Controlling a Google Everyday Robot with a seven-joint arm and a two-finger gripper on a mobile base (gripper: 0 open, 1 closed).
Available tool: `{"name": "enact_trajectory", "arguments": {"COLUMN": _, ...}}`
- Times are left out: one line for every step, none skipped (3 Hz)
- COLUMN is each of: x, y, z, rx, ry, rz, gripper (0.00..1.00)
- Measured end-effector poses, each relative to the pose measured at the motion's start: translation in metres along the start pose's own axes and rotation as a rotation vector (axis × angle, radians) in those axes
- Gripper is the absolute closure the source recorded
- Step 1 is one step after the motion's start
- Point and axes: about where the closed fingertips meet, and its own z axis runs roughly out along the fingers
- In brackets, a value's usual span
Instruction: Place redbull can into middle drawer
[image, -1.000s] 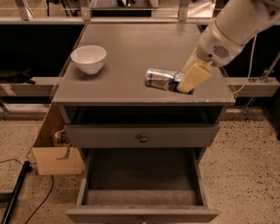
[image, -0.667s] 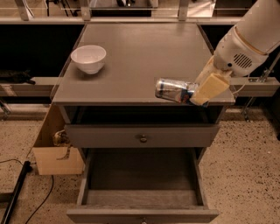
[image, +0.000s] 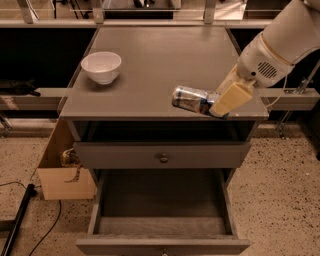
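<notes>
The redbull can (image: 191, 98) is silver and blue and is held on its side over the front right of the cabinet top (image: 150, 55). My gripper (image: 220, 104) is shut on the can's right end, with its cream fingers (image: 231, 97) around it. The white arm comes in from the upper right. The middle drawer (image: 162, 210) is pulled open below and its grey floor is bare. The shallower drawer front with a round metal knob (image: 163, 158) is shut above it.
A white bowl (image: 101, 66) stands at the cabinet top's left. A cardboard box (image: 65, 172) sits on the speckled floor left of the cabinet. A black cable and pole (image: 20, 220) lie at the lower left. A grey rail (image: 287, 92) runs behind on the right.
My gripper has carried the can from the middle right of the top toward the front edge. The bowl and drawers have not moved.
</notes>
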Motion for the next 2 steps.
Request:
{"name": "enact_trajectory", "arguments": {"x": -0.009, "y": 0.011, "z": 0.014, "rx": -0.010, "ry": -0.112, "rz": 0.024, "gripper": 1.00}}
{"name": "enact_trajectory", "arguments": {"x": 0.019, "y": 0.068, "z": 0.049, "rx": -0.080, "ry": -0.216, "rz": 0.102, "gripper": 1.00}}
